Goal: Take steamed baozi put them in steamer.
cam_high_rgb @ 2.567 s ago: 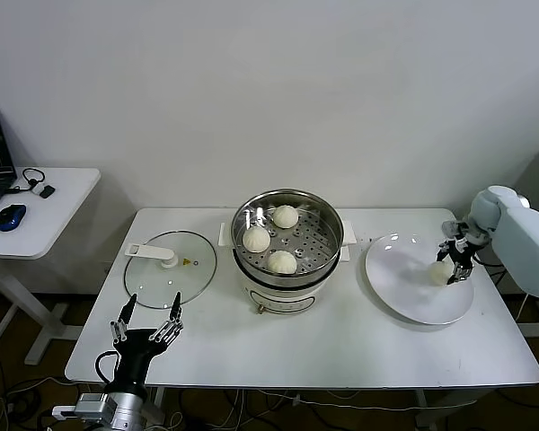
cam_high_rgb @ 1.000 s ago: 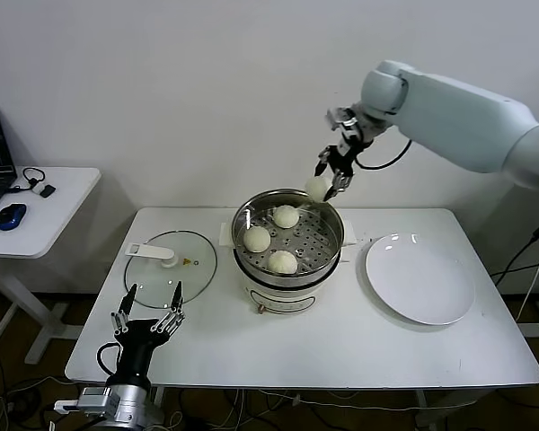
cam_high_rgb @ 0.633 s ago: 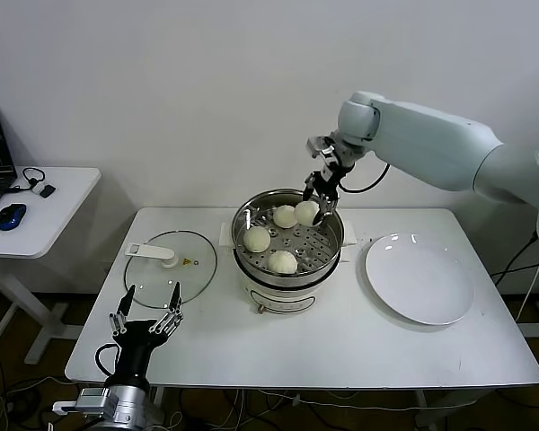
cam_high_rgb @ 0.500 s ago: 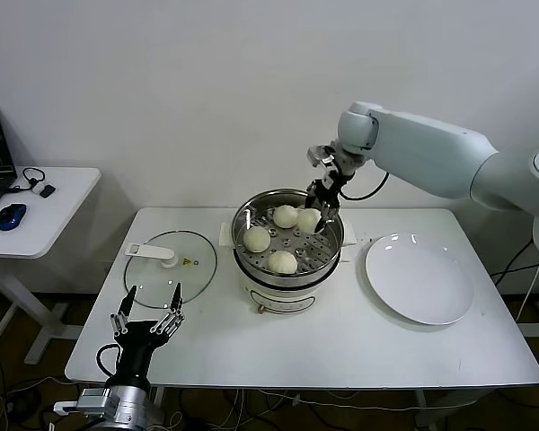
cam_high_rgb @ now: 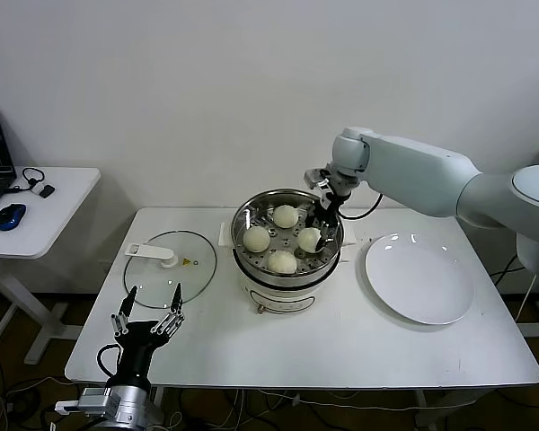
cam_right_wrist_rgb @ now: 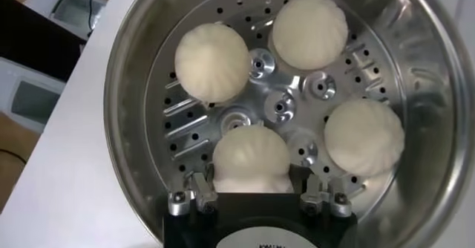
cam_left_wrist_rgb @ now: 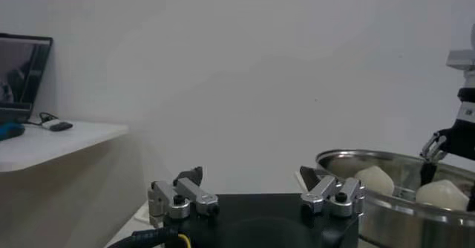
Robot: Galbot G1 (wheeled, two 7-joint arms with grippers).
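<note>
While reaching in from the right side: right gripper (cam_high_rgb: 319, 218) is hanging low inside the steamer (cam_high_rgb: 287, 235), over its right part.
Right gripper state: fingers (cam_right_wrist_rgb: 194, 188) are sitting spread on either side of one steamed baozi (cam_right_wrist_rgb: 251, 159); whether the pads are pressing the bun or just flanking it, cannot tell.
Bun at the gripper: this baozi (cam_high_rgb: 310, 239) is lying directly below the fingertips, resting on the perforated floor, right between the two fingers in the right wrist view.
Other buns: three more are sitting on the same floor beyond the gripper — one (cam_right_wrist_rgb: 211, 62) and another (cam_right_wrist_rgb: 310, 21) across the basket from it, a third (cam_right_wrist_rgb: 364, 136) just beside the gripper's bun, apart from it.
Head view of same buns: one at the back (cam_high_rgb: 286, 215), one on the left (cam_high_rgb: 256, 238), one at the front (cam_high_rgb: 282, 261); all four are lying inside the steamer rim.
Steamer: shiny basket is sitting on a white cooker base (cam_high_rgb: 283, 294) on the white table (cam_high_rgb: 341, 346).
White plate (cam_high_rgb: 419, 279): lying on the table off to the right of the right gripper, well apart, nothing on it.
Glass lid (cam_high_rgb: 170, 268): lying flat on the table left of the steamer.
Left gripper (cam_high_rgb: 147, 321): idling high over the table's front-left edge, well apart from the steamer, fingers (cam_left_wrist_rgb: 175, 195) standing spread, gripping nothing.
</note>
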